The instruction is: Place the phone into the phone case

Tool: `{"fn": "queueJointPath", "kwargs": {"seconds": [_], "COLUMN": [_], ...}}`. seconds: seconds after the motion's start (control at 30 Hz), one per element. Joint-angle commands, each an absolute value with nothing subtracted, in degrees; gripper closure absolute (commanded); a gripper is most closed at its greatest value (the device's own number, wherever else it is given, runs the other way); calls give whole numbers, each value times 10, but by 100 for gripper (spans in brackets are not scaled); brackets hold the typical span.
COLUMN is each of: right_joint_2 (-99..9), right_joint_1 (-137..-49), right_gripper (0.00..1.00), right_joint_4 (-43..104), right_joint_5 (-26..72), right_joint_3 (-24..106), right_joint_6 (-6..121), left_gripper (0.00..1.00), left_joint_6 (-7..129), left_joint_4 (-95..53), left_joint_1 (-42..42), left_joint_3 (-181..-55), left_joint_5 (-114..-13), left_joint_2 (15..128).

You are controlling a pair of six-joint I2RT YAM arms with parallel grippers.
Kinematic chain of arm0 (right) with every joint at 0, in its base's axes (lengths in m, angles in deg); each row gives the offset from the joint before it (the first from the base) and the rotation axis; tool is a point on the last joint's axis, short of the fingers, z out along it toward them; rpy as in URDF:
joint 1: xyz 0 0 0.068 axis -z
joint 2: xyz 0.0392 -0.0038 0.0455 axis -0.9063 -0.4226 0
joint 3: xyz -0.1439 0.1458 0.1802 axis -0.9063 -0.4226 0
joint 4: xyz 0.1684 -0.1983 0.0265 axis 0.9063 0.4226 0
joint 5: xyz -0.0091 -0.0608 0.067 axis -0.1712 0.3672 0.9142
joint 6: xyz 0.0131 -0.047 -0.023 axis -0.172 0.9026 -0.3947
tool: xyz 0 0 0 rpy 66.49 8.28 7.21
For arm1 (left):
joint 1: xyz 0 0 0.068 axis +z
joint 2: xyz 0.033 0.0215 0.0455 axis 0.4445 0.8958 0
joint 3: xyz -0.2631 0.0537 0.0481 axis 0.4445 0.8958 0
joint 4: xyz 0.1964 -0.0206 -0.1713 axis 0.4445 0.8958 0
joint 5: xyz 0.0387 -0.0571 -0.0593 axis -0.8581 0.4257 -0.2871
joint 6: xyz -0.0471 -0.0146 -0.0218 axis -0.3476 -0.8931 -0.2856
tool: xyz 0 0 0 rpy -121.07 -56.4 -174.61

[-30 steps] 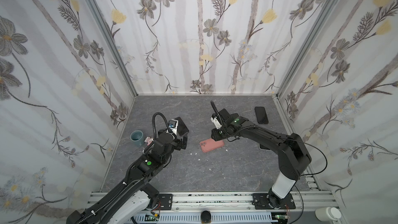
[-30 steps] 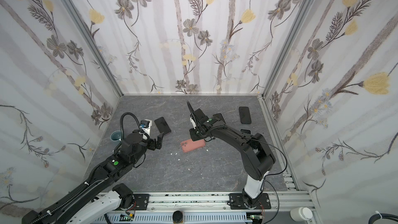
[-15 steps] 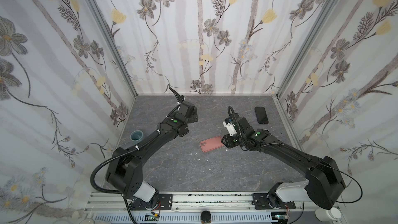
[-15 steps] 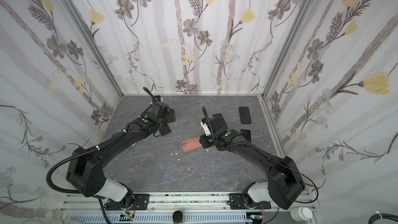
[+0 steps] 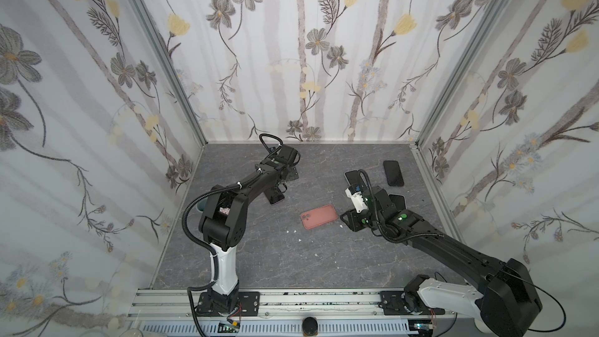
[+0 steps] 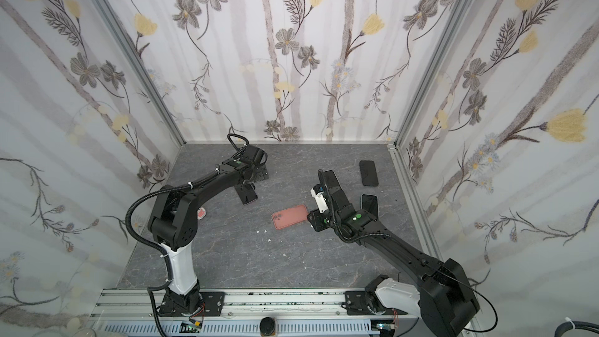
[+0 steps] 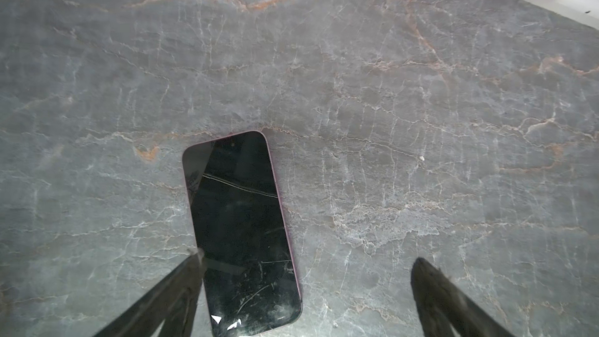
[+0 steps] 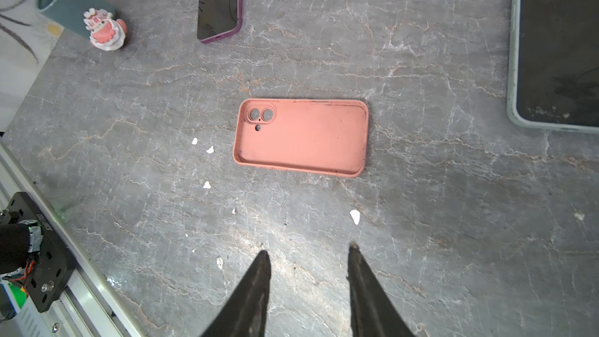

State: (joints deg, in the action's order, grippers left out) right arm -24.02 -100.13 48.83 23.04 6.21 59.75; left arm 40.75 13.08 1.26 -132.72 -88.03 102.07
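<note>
The phone [image 7: 241, 231], dark-screened with a purple rim, lies flat and screen up on the grey marbled desk [image 7: 389, 92], left of the middle. We see the left pincer [image 7: 308, 257] spread wide over it, with one fingertip [image 7: 196, 254] at the phone's long edge and no grip taken. The salmon phone case [image 8: 301, 137] lies hollow side up at mid-desk. The right pincer [image 8: 308, 249] is near the case without touching it, its fingers partly apart and holding nothing.
</note>
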Motion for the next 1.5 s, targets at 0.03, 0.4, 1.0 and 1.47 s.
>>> {"fn": "queueJointPath", "kwargs": {"seconds": [0.03, 0.4, 1.0, 1.47], "right_joint_2": [-233, -232, -209, -218], "right_joint_1": [-997, -990, -982, -982], "right_gripper": [59, 54, 54, 54], "right_joint_4": [459, 452, 449, 452], "right_joint_5": [228, 221, 209, 193], "right_joint_3": [50, 37, 16, 13], "right_joint_6": [609, 613, 613, 618], "left_gripper": [2, 1, 8, 18], "left_joint_6": [345, 333, 357, 348], "left_joint_4": [142, 167, 200, 219], "left_joint_1": [42, 81, 92, 105], "left_joint_3": [-1324, -1353, -1383, -1392], "left_joint_5": [-867, -861, -856, -842], "left_joint_2": [1028, 1080, 1138, 1158]}}
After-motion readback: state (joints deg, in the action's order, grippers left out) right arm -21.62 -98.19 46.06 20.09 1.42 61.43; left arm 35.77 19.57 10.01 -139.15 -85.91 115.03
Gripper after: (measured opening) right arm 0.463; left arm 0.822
